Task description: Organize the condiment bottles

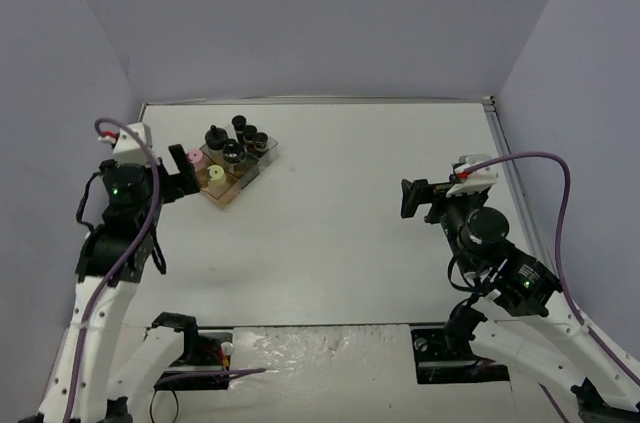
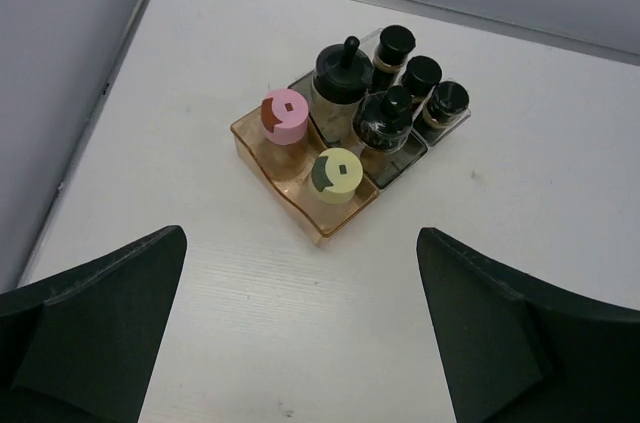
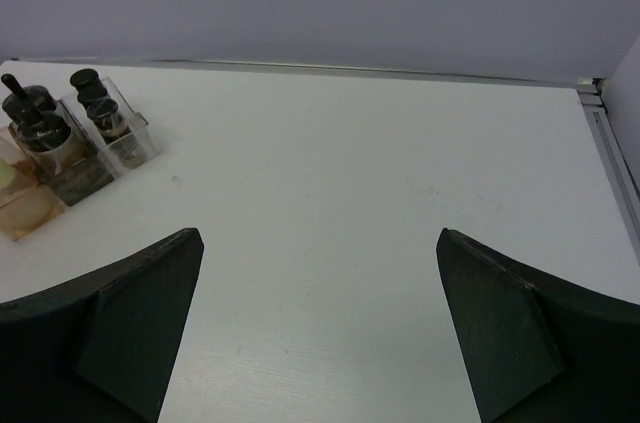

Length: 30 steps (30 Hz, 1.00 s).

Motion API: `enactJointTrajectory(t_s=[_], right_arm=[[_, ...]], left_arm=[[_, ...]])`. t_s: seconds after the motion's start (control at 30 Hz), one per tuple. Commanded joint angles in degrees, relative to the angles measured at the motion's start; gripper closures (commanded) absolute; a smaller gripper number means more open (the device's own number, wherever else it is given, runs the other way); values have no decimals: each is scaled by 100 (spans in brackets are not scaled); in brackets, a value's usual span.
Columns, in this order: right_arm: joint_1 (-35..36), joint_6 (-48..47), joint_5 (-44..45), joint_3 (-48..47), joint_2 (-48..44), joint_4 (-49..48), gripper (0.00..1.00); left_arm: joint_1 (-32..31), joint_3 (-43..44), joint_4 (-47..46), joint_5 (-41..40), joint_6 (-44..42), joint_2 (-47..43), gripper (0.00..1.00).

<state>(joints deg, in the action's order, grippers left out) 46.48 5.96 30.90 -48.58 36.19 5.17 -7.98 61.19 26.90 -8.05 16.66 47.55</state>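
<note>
- Seven condiment bottles (image 2: pixel 387 118) stand packed together in one stepped tray (image 2: pixel 300 205), at the upper centre of the left wrist view and the upper left of the top view.
- On the tray's amber front step, the pink-capped jar (image 2: pixel 284 116) and the yellow-green-capped jar (image 2: pixel 337 174) sit side by side.
- Behind them, two rounder black-capped jars (image 2: pixel 343 73) fill the middle step, each with a knob on its lid.
- Three slim black-capped jars (image 2: pixel 421 75) line the clear back compartment in a row.
- Through the tray walls the contents look brownish or pale, but they are hard to tell apart.
- The left gripper (image 2: pixel 300 343) is spread wide and holds nothing. It is high above the table, clear of the tray, and only its dark fingertips (image 2: pixel 110 313) show, in the bottom corners of its wrist view.
- The right gripper (image 3: pixel 320 333) also gapes empty over the white table (image 3: pixel 400 193), well apart from the tray.
- In the right wrist view the left edge cuts off the tray, so only the black-capped jars show whole there.
- From the top view the jars are too small to read anything beyond cap colour.
</note>
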Motion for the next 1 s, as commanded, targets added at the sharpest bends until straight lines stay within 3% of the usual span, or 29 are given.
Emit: enactJointTrajectory(t_s=[0.0,0.13,0.47,0.8,0.97], right_arm=[[-25,-136,529,-152,-158,-100,0],[-19,-175,551,-202,-215,59,0],[-16,-74,1013,-16,-336,176,0],[-16,-87,1155,-14,-455,201,0],[-16,-44,1226,-29,-472,212,0]], left_arm=[[37,-827,65,-322,-172,-1182,3],[10,-1419,189,-338,-153,-2074,3],[-221,-1873,398,-275,-286,-2972,3],[-271,-2138,35,-130,-134,-3132,3],[-265,-2167,30,-433,-137,-3173,3]])
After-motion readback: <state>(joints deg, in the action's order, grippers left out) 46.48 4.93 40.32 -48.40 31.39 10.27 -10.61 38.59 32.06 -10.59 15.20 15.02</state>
